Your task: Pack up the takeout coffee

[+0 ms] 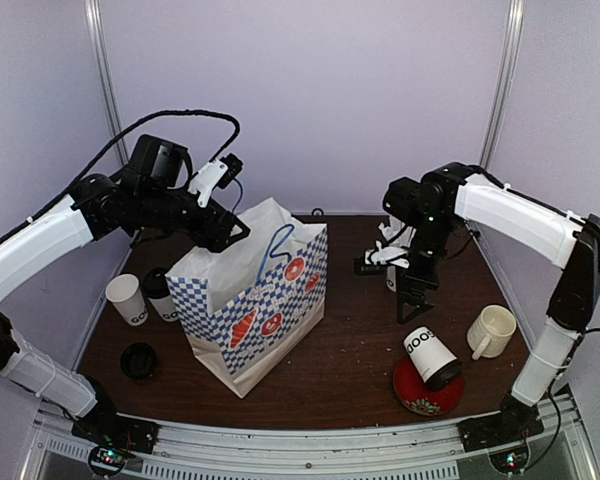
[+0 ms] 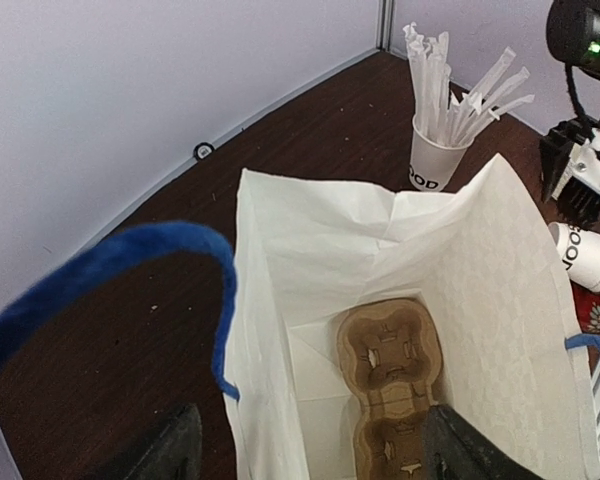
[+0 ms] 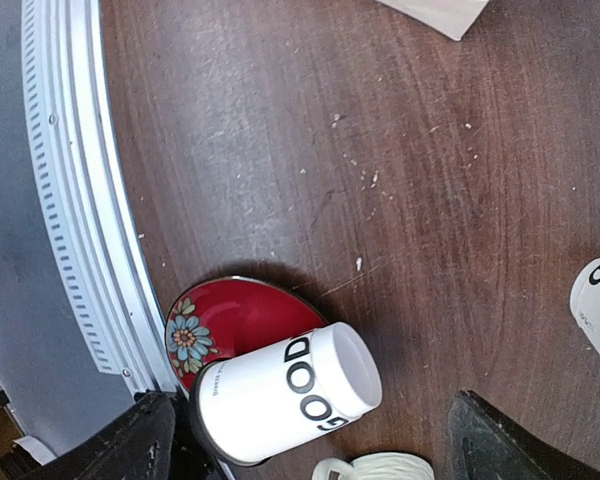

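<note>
Cup tipped on red saucer (right jaws spread, nearby).

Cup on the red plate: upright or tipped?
Tipped. The paper cup lies on its side across the red plate, its lettering turned sideways.

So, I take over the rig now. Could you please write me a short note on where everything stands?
Left claw: open at the mouth of the bag, holding nothing.
Right claw: open, above the lying cup, which has its lid on and rests on its side on the red saucer.
Left of the bag stand an open cup and a lidded cup; a loose lid lies near them.
Done: the bag is open, with an empty cardboard carrier inside.
Left: all three cups are not yet packed.
</note>
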Available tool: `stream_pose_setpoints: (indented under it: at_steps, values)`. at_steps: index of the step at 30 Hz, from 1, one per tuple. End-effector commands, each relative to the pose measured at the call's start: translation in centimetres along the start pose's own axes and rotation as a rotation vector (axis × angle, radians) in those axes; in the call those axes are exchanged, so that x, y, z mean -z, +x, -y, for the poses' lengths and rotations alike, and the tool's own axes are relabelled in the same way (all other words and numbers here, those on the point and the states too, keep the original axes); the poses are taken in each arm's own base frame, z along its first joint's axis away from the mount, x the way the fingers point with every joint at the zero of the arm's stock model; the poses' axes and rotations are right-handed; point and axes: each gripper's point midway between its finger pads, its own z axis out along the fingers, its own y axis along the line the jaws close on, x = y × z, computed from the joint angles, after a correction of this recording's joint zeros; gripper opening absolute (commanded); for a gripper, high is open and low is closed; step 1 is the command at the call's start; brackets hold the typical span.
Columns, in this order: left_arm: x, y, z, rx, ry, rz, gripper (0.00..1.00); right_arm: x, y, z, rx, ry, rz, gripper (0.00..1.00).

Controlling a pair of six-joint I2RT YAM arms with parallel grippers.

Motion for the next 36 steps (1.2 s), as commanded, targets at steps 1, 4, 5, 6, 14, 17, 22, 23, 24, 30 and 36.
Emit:
stream_pose_setpoints:
  at_steps: [1, 4, 5, 6, 14, 17, 22, 23, 24, 30, 36]
  values:
    - [0.8, -1.8, 0.0, -0.02, 0.007, 0.055, 0.8, 0.1, 2.4, -0.9, 0.119, 0.034, -0.019, 0.98]
    - [1.0, -2.3, 0.0, -0.019, 0.005, 0.067, 0.83, 0.0, 4.3, -1.5, 0.143, 0.063, -0.051, 0.99]
    - [1.4, -2.7, 0.0, -0.023, 0.002, 0.081, 0.84, 0.1, 5.0, -1.6, 0.143, 0.079, -0.055, 0.99]
    - [1.9, -3.2, 0.0, -0.036, -0.007, 0.097, 0.86, 0.1, 5.5, -1.7, 0.142, 0.089, -0.057, 0.99]
    - [10.8, -10.9, 4.3, -0.26, -0.002, 0.384, 0.91, 0.6, 10.0, -1.2, -0.037, 0.113, -0.106, 0.99]
    - [12.4, -12.3, 6.8, -0.307, 0.047, 0.446, 0.9, -0.4, 12.3, -1.2, -0.149, 0.085, -0.098, 0.99]
    - [11.8, -12.4, 12.8, -0.445, 0.174, 0.464, 0.9, -2.1, 14.3, -2.1, -0.2, 0.1, -0.107, 0.99]
    - [11.3, -12.2, 13.9, -0.486, 0.19, 0.451, 0.9, -2.5, 14.6, -2.4, -0.204, 0.094, -0.108, 0.99]
    - [10.7, -11.9, 14.9, -0.53, 0.199, 0.433, 0.9, -2.8, 14.7, -2.5, -0.208, 0.093, -0.104, 0.99]
    - [7.5, -9.6, 18.8, -0.627, 0.273, 0.357, 0.9, -4.4, 14.3, -3.2, -0.244, 0.017, -0.078, 0.99]
    - [6.5, -8.2, 20.5, -0.613, 0.326, 0.363, 0.9, -5.1, 14.0, -1.9, -0.269, 0.038, -0.104, 0.99]
